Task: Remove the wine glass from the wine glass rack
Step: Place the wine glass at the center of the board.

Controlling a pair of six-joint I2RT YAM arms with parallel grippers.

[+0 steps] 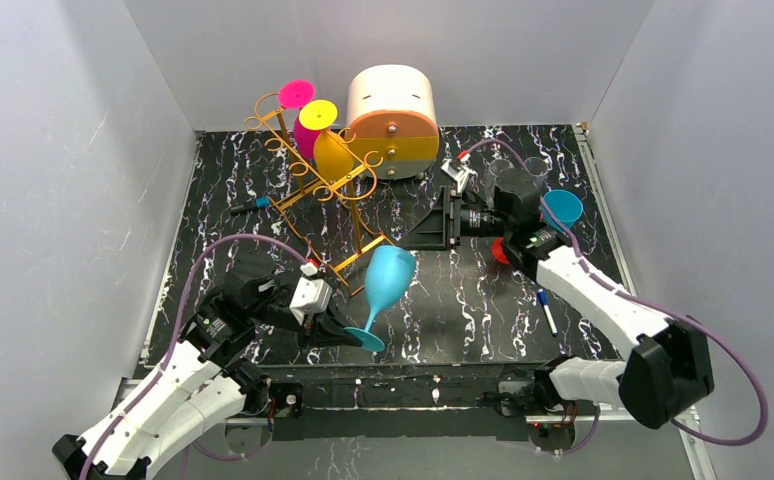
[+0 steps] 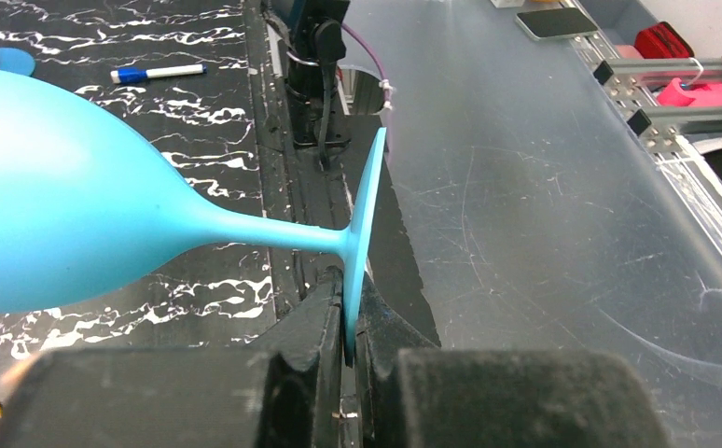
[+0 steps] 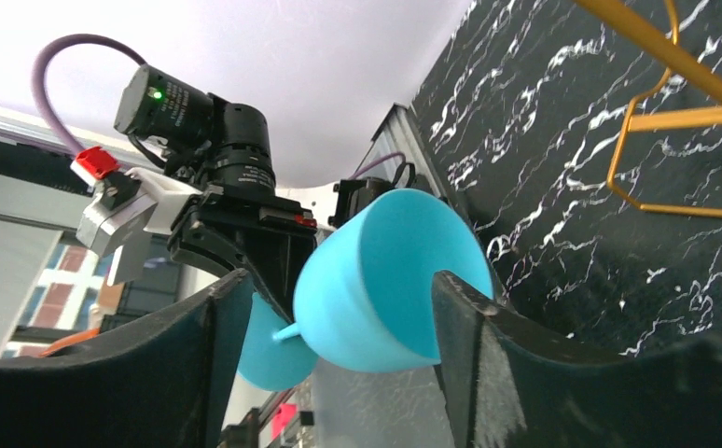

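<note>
Left gripper (image 1: 331,322) clamped on the foot disc of the light-blue matte wine glass (image 1: 387,278); glass tilted, clear of the rails, bowl just beside the base of the tall orange-gold wire wine glass rack (image 1: 315,190) | rack carries pink and yellow glasses (image 1: 318,115) | right gripper (image 1: 431,230) jaws apart, empty; right of rack

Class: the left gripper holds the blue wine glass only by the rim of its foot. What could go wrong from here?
1. The left gripper pinches only the thin edge of the foot, and the blue wine glass leans far out; it may pivot or slip and drop.
2. The glass looks close to the wine glass rack; a swing could knock it.
</note>
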